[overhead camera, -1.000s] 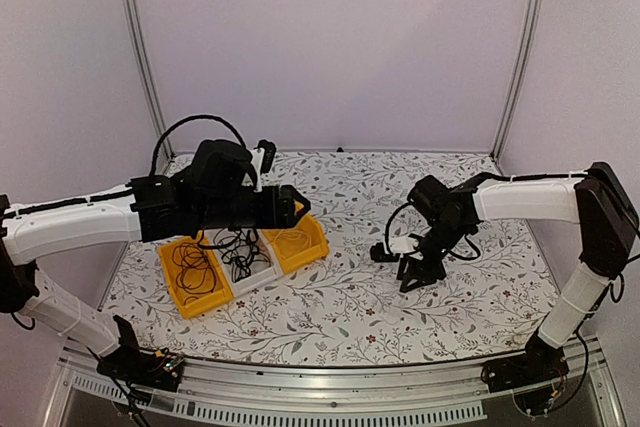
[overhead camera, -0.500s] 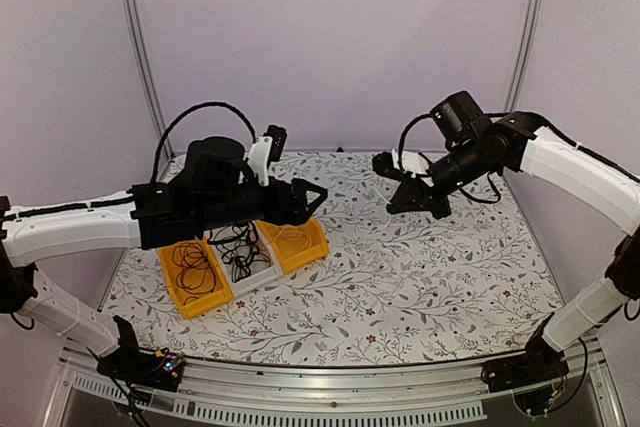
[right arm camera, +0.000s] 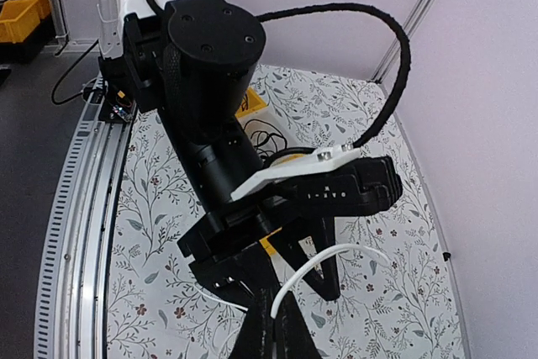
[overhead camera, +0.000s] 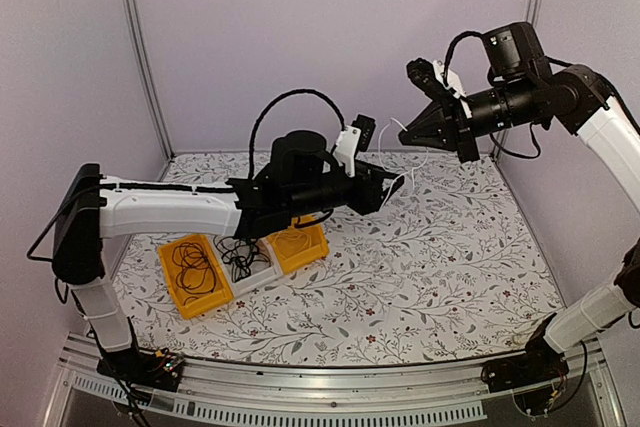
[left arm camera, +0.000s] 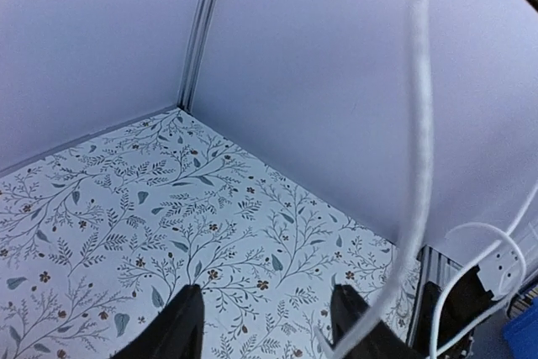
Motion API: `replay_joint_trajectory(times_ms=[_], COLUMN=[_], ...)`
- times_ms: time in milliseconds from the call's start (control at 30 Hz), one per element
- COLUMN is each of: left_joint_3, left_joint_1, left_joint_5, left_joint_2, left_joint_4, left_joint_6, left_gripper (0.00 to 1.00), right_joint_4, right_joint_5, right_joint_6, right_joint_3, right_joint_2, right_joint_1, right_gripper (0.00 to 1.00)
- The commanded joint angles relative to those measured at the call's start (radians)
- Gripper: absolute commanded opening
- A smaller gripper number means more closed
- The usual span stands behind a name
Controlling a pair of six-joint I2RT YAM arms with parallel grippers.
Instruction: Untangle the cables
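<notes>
Right wrist view shows my right gripper closed on the pale cable, held high probably to untangle it, while my left gripper stands open beside it.

Floral table; at left, 2 yellow bins flanking white bin.

Pale cable blurred close-up in left wrist view, runs off top & btm edges. Right gripper cut by btm edge of its cam — black cables partly hidden behind left arm
</notes>
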Motion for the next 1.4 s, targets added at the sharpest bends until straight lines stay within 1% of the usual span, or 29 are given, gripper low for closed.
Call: replay_joint_trajectory(times_ms=[0, 67, 133, 167, 200, 233, 267, 300, 333, 400, 467, 600, 733, 933, 1067, 1200, 1367], left_joint_3=[0.041, 0.019, -0.015, -0.038, -0.065, -0.096, -0.132, -0.167, -0.208, -0.282, -0.345, -0.462, -0.545, -0.584, -0.582, -0.563, -0.476], left_joint_1=[-0.004, -0.001, 0.011, 0.016, 0.028, 0.037, 0.042, 0.045, 0.045, 0.045, 0.041, 0.031, 0.01, -0.028, -0.04, -0.042, -0.042], left_joint_5=[0.086, 0.097, 0.087, 0.074, 0.063, 0.048, 0.025, 0.009, -0.027, -0.062, -0.103, -0.199, -0.335, -0.576, -0.674, -0.734, -0.798], left_joint_2=[0.065, 0.067, 0.057, 0.05, 0.041, 0.029, 0.016, -0.005, -0.03, -0.093, -0.163, -0.359, -0.578, -0.915, -1.112, -1.231, -1.24], left_joint_4=[0.117, 0.134, 0.132, 0.12, 0.106, 0.092, 0.077, 0.063, 0.053, 0.035, -0.007, -0.101, -0.22, -0.535, -0.698, -0.806, -0.925], left_joint_6=[-0.043, -0.065, -0.087, -0.102, -0.117, -0.132, -0.145, -0.159, -0.169, -0.184, -0.203, -0.244, -0.302, -0.433, -0.52, -0.541, -0.522], left_gripper=[0.41, 0.29, 0.18, 0.18, 0.2, 0.25, 0.36, 0.43, 0.48, 0.54, 0.58, 0.6, 0.62, 0.63, 0.63, 0.63, 0.64], right_joint_4=[-0.016, -0.001, 0.018, 0.031, 0.045, 0.061, 0.081, 0.101, 0.118, 0.152, 0.189, 0.262, 0.321, 0.392, 0.413, 0.424, 0.437], right_joint_5=[-0.015, -0.017, -0.022, -0.024, -0.026, -0.027, -0.028, -0.031, -0.033, -0.036, -0.05, -0.076, -0.092, -0.124, -0.146, -0.159, -0.163], right_joint_6=[0.057, 0.072, 0.097, 0.11, 0.121, 0.14, 0.152, 0.158, 0.168, 0.176, 0.193, 0.216, 0.242, 0.284, 0.317, 0.329, 0.33], right_joint_3=[0.054, 0.082, 0.113, 0.126, 0.138, 0.148, 0.153, 0.154, 0.154, 0.15, 0.15, 0.14, 0.127, 0.145, 0.19, 0.225, 0.255], right_joint_2=[0.006, 0.006, 0.009, 0.008, 0.01, 0.012, 0.015, 0.017, 0.02, 0.031, 0.052, 0.104, 0.176, 0.313, 0.414, 0.503, 0.591], right_joint_1=[0.004, 0.004, 0.004, 0.004, 0.004, 0.005, 0.005, 0.004, 0.004, 0.004, 0.004, 0.003, 0.003, 0.004, 0.005, 0.01, 0.024], right_gripper=[0.0, 0.0, 0.0, 0.0, 0.0, 0.0, 0.0, 0.0, 0.0, 0.0, 0.0, 0.0, 0.0, 0.0, 0.0, 0.0, 0.0])
